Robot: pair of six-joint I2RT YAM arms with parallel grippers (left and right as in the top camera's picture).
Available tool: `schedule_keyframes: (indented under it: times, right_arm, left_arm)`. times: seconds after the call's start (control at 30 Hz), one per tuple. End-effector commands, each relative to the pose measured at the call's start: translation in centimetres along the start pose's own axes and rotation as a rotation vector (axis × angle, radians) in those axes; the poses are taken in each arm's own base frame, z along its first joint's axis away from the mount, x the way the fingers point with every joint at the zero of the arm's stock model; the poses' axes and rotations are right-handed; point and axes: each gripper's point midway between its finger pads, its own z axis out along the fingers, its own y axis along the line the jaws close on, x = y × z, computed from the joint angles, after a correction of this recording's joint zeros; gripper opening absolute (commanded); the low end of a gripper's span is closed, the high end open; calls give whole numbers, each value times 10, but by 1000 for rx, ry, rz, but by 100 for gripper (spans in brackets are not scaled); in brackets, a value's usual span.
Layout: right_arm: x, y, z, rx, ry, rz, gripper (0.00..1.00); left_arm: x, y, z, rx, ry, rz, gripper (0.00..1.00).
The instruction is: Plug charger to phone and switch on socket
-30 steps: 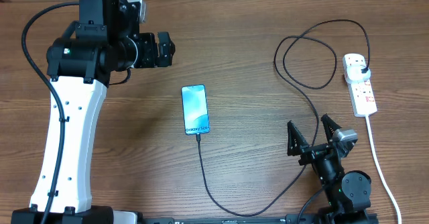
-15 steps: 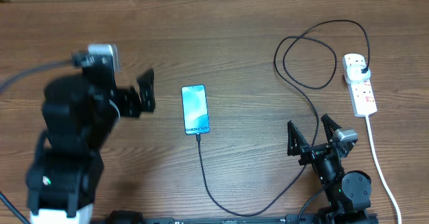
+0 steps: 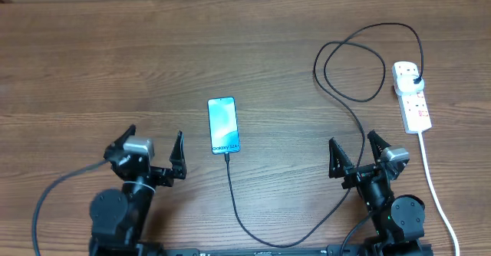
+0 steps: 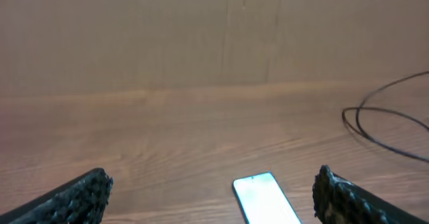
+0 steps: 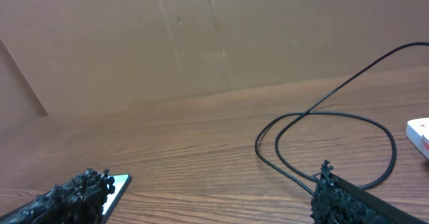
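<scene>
The phone (image 3: 223, 125) lies flat mid-table, teal screen up, with the charger cable (image 3: 238, 210) joined at its near short edge. The black cable loops (image 3: 345, 95) to its plug in the white socket strip (image 3: 411, 96) at far right. My left gripper (image 3: 150, 152) is open and empty near the front edge, left of the phone; its view shows the phone (image 4: 265, 198) between its fingers. My right gripper (image 3: 356, 154) is open and empty at front right; its view shows the cable loop (image 5: 322, 140) and the phone's corner (image 5: 115, 186).
The socket's thick white cord (image 3: 436, 187) runs down the right side toward the front edge. A brown wall (image 4: 201, 29) backs the wooden table.
My left arm has pulled back from high at the table's far left down to the front edge, left of the phone. The right arm, phone and cable have not moved.
</scene>
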Motion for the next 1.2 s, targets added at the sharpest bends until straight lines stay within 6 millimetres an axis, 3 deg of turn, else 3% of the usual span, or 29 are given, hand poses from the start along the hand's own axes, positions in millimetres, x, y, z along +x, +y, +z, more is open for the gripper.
schedule_keyframes:
  times: [0.0,0.57,1.17]
  right_arm:
    - [1,-4,0,16,-7,-2,100]
    - [1,-4,0,16,-7,-2,100]
    - [1,-4,0,16,-7,-2,100]
  left_arm:
    - [18,2,-1,-9,-46,28,100]
    - [70,8,6,-30,-59,72,100]
    - [72,8,6,-28,-53,68,100]
